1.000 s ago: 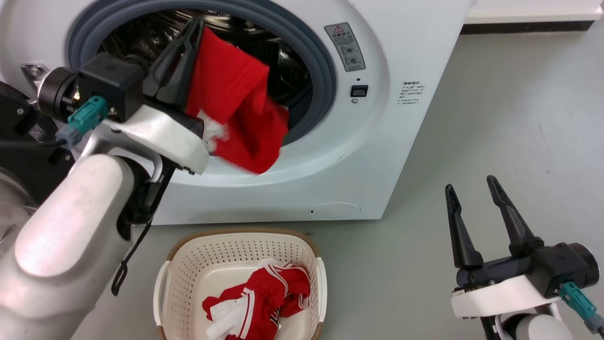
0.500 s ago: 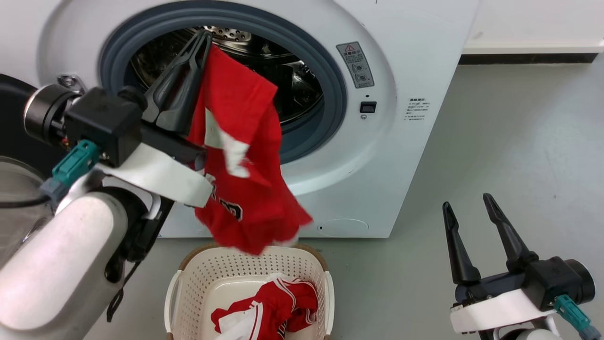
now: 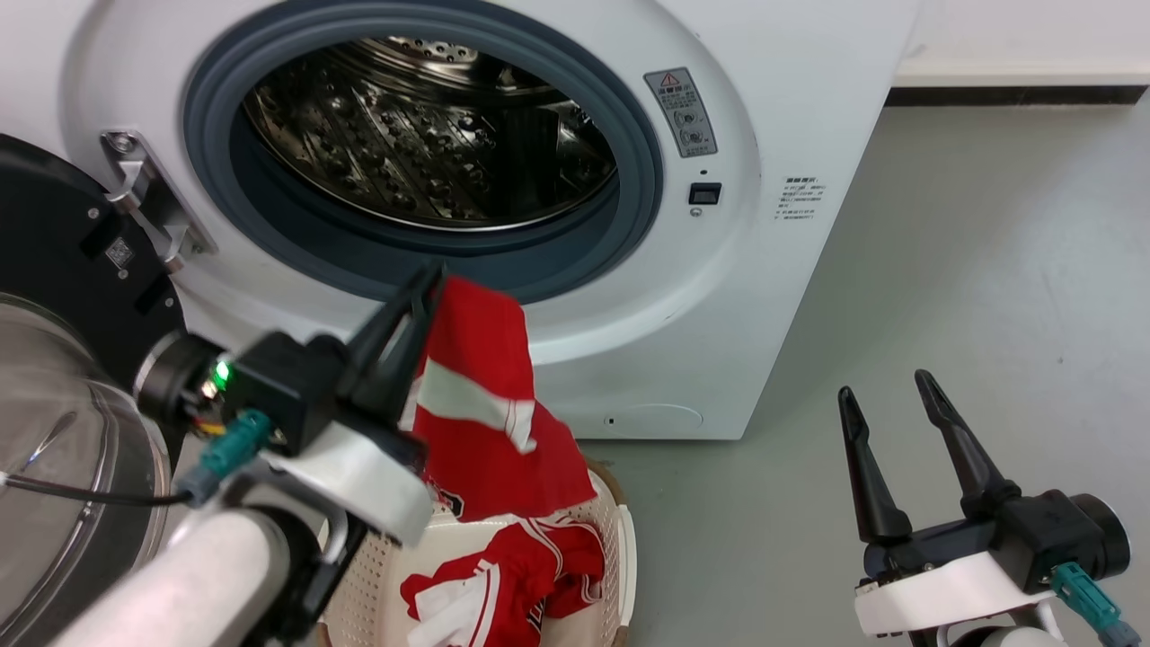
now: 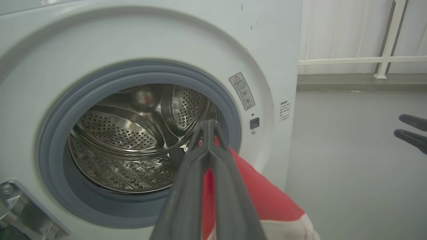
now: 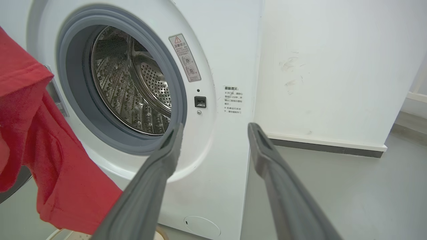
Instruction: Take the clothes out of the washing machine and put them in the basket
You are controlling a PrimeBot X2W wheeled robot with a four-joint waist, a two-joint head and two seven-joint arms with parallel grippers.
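Hazard, principal: partial miss on release. Held red garment (image 3: 481,404) clamped by one upper edge in left claw (image 3: 432,280), hanging over far end of basket (image 3: 620,539), at 12 o'clock of second red garment (image 3: 530,566) lying inside. Bulk of cloth close to far rim; judged liable, if let go here, to fold over that rim or slide to floor (image 3: 943,225) in front of washing machine (image 3: 782,108) at 12 o'clock. Contact between hem and basket contents not discernible.

Hazard, secondary: cloth clinging to fingers after opening, then dragged back out on withdrawal. Fabric pinched near fingertips, as seen in left wrist view.

Hazard, minor: elbow or forearm brushing door glass (image 3: 54,467) at 9 o'clock of basket.

Pose, left arm: entering from 7 o'clock of head view, pale forearm (image 3: 180,584) low at left of basket, wrist raised, fingers pressed tight on fabric and aimed toward 1 o'clock, tips just below grey door ring (image 3: 647,162).

Pose, right arm: right claw (image 3: 885,385) at 3 o'clock of basket, well apart, fingers spread, empty, pointing toward 12 o'clock above floor.
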